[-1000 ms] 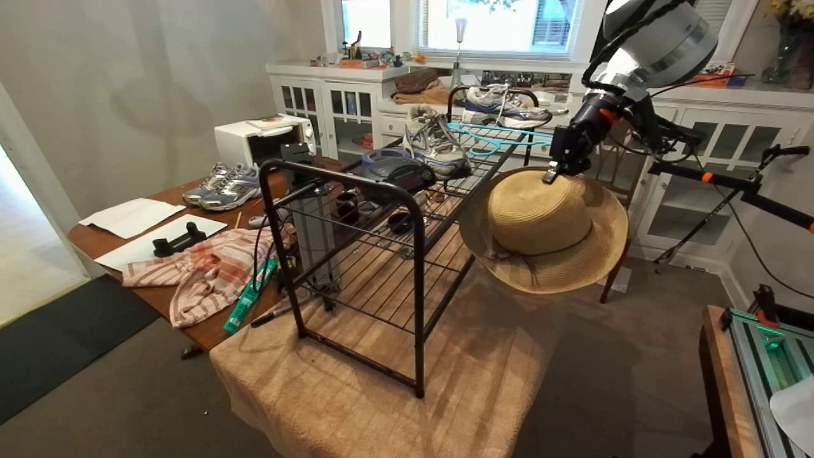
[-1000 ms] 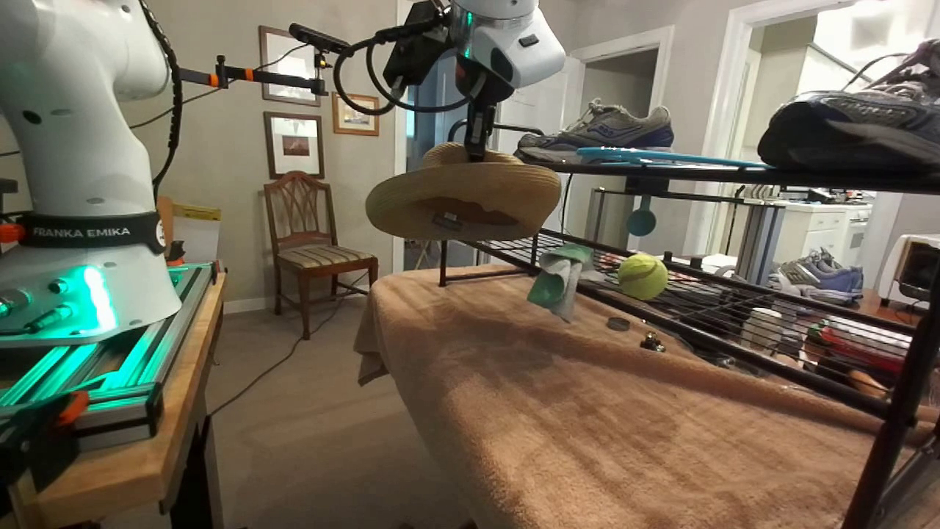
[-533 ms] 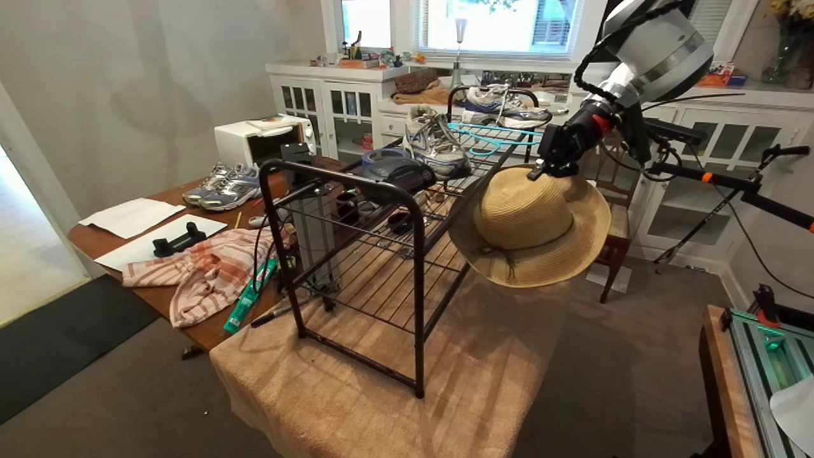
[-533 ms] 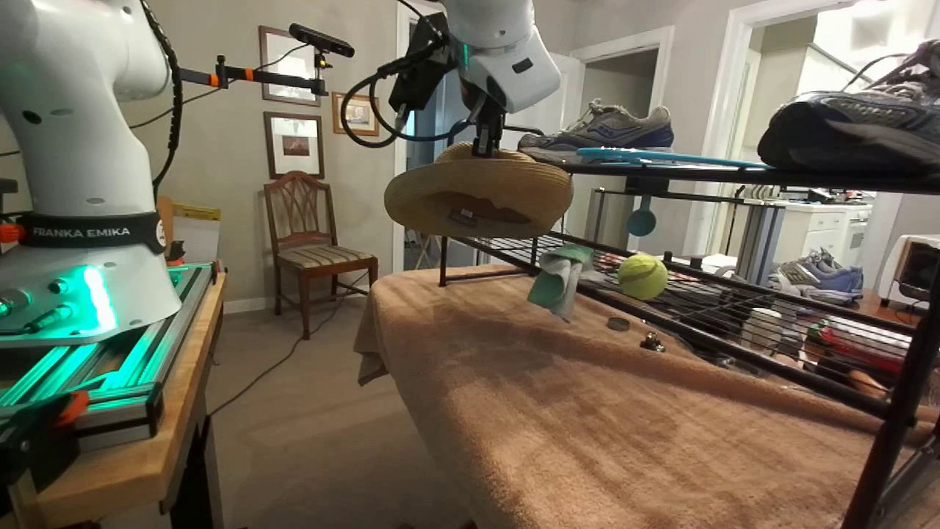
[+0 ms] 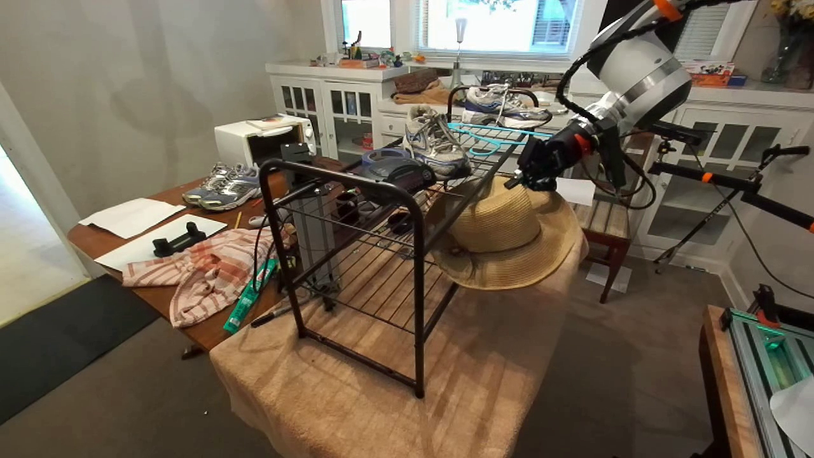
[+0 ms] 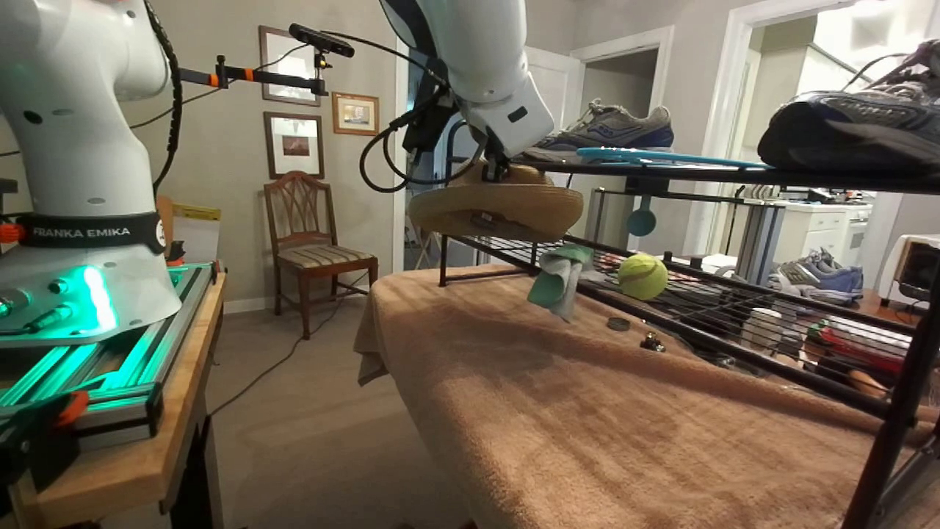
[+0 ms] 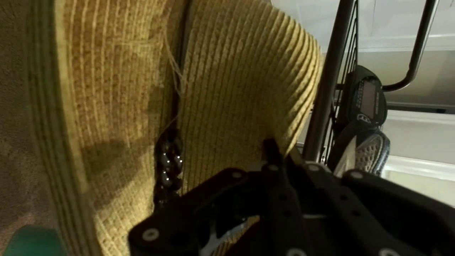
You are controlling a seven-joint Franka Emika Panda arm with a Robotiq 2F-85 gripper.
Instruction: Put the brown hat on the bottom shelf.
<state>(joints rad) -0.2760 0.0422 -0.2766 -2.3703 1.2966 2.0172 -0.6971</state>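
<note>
The end effector [image 7: 283, 151] pinches the brown hat [image 7: 227, 89] by its crown. In an exterior view, unlike the wrist's, a tennis ball [image 6: 642, 277] sits on the bottom shelf [image 6: 734, 350].

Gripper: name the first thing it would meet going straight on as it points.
The brown hat, pinched in the gripper; past it, perhaps the bottom shelf, though the depth there is unclear.
</note>
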